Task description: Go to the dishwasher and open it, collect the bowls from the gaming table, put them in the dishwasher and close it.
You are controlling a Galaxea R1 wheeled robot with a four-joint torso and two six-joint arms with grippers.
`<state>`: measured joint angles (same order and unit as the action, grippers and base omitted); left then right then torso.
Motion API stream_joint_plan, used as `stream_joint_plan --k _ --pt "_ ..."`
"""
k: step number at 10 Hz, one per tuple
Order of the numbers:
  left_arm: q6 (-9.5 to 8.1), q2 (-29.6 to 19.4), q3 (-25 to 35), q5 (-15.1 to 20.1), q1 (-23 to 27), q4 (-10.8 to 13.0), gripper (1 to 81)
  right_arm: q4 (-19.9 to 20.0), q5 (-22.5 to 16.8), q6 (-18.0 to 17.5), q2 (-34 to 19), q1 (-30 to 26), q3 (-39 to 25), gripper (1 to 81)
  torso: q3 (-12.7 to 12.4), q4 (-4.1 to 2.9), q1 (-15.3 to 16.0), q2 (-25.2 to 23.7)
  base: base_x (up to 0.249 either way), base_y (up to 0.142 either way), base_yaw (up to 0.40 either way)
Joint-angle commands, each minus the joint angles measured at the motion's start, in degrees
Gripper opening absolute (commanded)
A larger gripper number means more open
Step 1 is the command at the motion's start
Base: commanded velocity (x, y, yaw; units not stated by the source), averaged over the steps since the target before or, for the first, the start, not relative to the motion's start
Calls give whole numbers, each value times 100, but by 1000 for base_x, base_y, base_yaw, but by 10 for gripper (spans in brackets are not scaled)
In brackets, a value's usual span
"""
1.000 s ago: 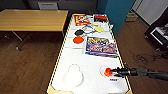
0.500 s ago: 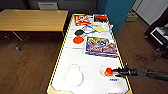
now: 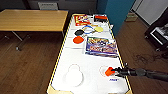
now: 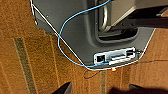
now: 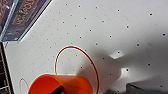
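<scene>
The right tool grips an orange bowl by its rim, holding it tilted at the table's near right corner, just above a red circle printed there. Farther up the table, a dark bowl and an orange-red disc lie well apart from the tool.

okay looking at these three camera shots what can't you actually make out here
- Right gripper, head view: too small and blurred to see how its fingers sit on the orange bowl.
- Orange bowl, right wrist view: cut off by the picture edge; the grip is out of sight.
- Board-game box lettering, head view: too blurred to read.
- Left wrist view: dark shapes at the picture edge, cut off; finger state unclear.
</scene>
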<state>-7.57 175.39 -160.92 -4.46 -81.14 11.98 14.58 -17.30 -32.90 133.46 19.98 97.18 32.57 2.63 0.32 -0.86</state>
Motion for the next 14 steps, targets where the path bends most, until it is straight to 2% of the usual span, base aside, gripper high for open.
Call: stream_joint_plan --k 1,2,4,6,9,11,13,14 --pt "1 -3 7 446 -179 -73 811 54 -213 -23 -36 -604 230 811 0 0 0 0 0 0 0" --pt "1 -20 7 446 -188 -117 811 54 -213 -23 -10 -604 265 10 0 0 0 0 0 0 0" --pt "1 -21 7 446 -196 -144 811 54 -213 -111 -45 -656 159 10 0 0 -2 0 0 0 0" --pt "1 6 16 446 -197 -135 811 80 -327 -208 -388 -876 -218 10 0 0 -2 0 0 0 0" --pt "10 50 86 437 -187 -82 811 -34 -810 -498 -1636 -1394 -1493 10 0 0 0 0 0 0 0" --pt "19 76 104 437 -170 -65 811 -52 -1127 -507 -2559 -1693 -2108 10 0 0 0 0 0 0 0" --pt "36 76 104 437 -187 -47 811 -324 -1575 -498 -3455 -1729 -2706 10 0 0 0 0 0 0 0" --pt "45 85 112 446 -179 -47 811 -553 -1592 -498 -3877 -1572 -3022 10 0 0 0 0 0 0 0"
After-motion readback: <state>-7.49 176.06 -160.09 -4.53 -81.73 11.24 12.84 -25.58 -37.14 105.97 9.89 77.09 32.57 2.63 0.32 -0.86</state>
